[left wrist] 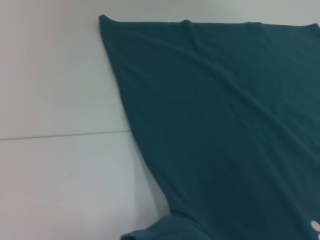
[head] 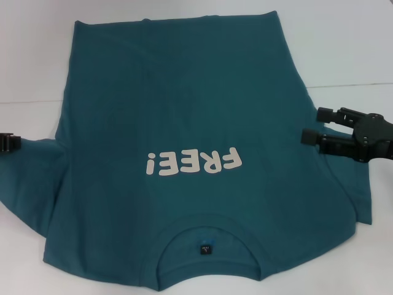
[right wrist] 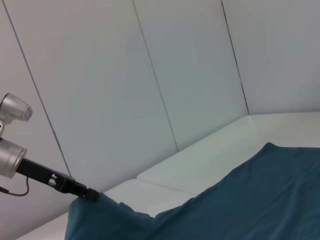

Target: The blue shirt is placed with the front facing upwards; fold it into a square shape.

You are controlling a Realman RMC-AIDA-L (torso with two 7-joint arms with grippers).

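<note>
The right gripper (head: 312,126) is at the shirt's right edge, about half way up the cloth. Its two black fingers (head: 324,114) point toward the shirt and stand apart, released, with no cloth between them. Of the left gripper (head: 8,142) only a small black part shows at the left border of the head view, touching or just over the left sleeve (head: 27,184); whether its fingers are released or clenched I cannot tell. In the right wrist view this same gripper (right wrist: 89,194) shows far off, with its tip at a raised bump of the sleeve cloth.

The blue shirt (head: 184,110) lies spread on the white counter (head: 344,49), front side up. The collar (head: 206,230) is on the side near the robot and the hem on the far side, so the white "FREE!" lettering (head: 193,165) reads upside down from the head. The left sleeve spreads out; the right sleeve seems partly tucked under.

I judge the shirt light, soft and limp. It will sag and wrinkle when lifted and will not keep a shape, so it is better to pinch it at an edge or corner, such as a sleeve end or shoulder, and to draw it low over the counter.

There is one shirt, one counter and two grippers.
</note>
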